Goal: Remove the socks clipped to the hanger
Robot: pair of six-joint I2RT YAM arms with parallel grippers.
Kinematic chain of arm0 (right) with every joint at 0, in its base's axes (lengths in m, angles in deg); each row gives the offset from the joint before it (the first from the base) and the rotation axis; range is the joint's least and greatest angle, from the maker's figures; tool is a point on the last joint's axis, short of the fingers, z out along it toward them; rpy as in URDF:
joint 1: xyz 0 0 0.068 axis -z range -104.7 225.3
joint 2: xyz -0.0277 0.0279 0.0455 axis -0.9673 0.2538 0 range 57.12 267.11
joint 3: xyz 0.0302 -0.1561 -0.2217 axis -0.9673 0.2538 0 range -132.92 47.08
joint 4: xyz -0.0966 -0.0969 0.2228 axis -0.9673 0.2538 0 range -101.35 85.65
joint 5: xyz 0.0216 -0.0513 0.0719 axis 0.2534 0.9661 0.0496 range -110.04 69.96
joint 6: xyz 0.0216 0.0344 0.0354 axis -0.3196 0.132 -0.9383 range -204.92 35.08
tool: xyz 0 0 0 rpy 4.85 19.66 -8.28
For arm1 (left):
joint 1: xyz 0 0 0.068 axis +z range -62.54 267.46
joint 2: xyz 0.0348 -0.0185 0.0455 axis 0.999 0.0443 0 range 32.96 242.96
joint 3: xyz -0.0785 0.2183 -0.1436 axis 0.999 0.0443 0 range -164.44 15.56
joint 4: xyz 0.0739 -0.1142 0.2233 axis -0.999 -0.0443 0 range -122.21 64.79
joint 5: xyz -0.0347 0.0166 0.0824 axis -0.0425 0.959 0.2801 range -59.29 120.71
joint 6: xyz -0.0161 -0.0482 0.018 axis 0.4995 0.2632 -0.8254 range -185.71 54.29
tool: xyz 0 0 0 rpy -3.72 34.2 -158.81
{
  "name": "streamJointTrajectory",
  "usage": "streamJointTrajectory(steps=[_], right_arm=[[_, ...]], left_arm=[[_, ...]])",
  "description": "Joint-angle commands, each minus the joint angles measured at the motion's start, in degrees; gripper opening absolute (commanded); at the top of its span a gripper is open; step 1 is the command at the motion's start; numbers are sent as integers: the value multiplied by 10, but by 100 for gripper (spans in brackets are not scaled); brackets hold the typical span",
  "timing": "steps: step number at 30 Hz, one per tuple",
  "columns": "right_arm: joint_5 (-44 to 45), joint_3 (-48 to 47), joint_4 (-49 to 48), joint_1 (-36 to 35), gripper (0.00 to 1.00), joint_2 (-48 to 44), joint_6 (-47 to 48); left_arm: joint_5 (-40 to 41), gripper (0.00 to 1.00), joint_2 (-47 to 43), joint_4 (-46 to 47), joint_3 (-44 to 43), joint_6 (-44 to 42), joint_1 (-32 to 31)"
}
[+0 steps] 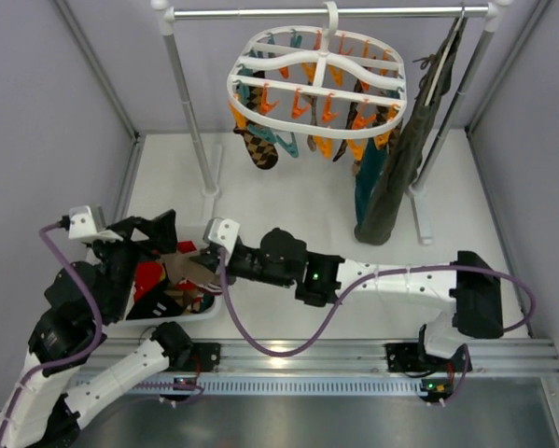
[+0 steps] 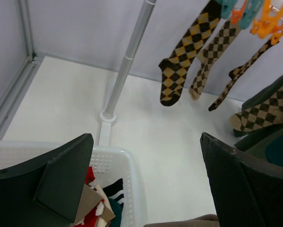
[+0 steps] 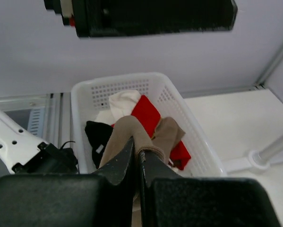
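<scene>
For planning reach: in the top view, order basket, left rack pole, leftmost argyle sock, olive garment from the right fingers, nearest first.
1. basket, under the right fingers
2. left rack pole, just behind
3. leftmost argyle sock, hanging farther back
4. olive garment, far right

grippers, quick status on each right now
Left gripper: open, holding nothing.
Right gripper: shut on a tan sock over the basket.
</scene>
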Motion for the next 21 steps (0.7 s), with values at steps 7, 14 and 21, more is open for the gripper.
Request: streamJointTrajectory(steps=[7, 14, 21], right_arm=[[-154, -189, 61, 7, 2, 175, -4], [-141, -217, 68, 31, 99, 240, -47], [-11, -96, 78, 46, 99, 96, -55]], left_arm=[[143, 98, -86, -16, 7, 18, -1], [175, 99, -74, -15, 7, 16, -2], [134, 99, -62, -14, 2, 29, -1]])
